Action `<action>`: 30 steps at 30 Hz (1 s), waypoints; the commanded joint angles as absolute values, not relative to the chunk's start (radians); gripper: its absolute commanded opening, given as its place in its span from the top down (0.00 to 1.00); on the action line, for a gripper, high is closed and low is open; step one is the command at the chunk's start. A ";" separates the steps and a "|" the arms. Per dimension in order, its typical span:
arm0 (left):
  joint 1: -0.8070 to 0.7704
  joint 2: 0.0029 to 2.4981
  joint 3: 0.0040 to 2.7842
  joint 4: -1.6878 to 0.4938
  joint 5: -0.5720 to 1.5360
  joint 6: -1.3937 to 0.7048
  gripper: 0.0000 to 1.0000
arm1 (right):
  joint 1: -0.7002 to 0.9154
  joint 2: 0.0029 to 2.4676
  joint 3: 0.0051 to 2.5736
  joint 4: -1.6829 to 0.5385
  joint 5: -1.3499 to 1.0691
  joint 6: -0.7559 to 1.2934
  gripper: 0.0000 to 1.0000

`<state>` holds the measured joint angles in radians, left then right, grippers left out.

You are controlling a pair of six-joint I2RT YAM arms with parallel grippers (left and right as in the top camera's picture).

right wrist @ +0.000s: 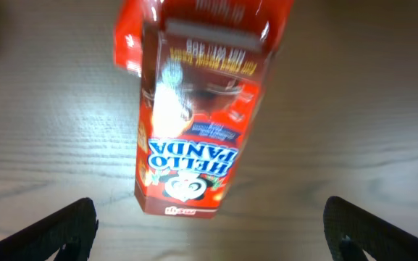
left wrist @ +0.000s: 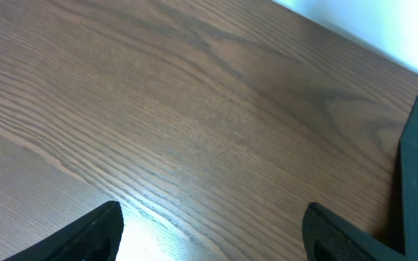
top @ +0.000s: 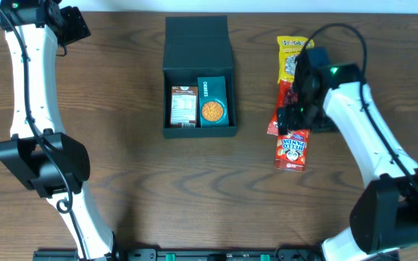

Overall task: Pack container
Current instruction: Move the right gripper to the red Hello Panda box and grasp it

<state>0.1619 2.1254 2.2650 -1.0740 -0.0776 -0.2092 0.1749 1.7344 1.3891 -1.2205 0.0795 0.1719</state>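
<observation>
**Right gripper open above Hello Panda box; container open at table centre**

The right gripper (right wrist: 210, 233) is open, jaws spread wide with nothing between them. In the right wrist view both fingertips (right wrist: 67, 228) show at the bottom corners. It hangs over the Hello Panda box (right wrist: 194, 145), a red carton lying flat on the wooden table (top: 122, 152); the picture is blurred. The carton's printed face is up and it sits apart from both fingertips. A second red packet (right wrist: 130, 40) lies just past the carton's far end, partly hidden and out of focus.

From overhead, the right arm's wrist covers most of that red packet. A yellow snack packet (top: 293, 52) lies beyond it toward the far edge. The three snacks form a rough line on the right of the table.

The container (top: 199, 129) sits at table centre, well left of the snacks, with its lid flap (top: 196, 36) folded back toward the far edge. Inside it, a brown packet (top: 183, 106) lies on the left and a teal box with an orange circle (top: 212, 103) on the right, side by side.

The left gripper (left wrist: 212, 233) is also open and holds nothing, at the far left corner over bare wood. A dark edge of the container shows at the right of the left wrist view.
</observation>
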 commanded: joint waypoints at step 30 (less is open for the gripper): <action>0.163 2.140 2.258 -1.068 -0.078 -0.202 0.20 | 0.171 1.753 1.044 -0.798 0.057 0.336 0.19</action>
<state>0.1619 2.1254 2.2650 -1.0676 -0.0780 -0.2089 0.1749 1.7351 1.0470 -0.8009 0.0231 0.3298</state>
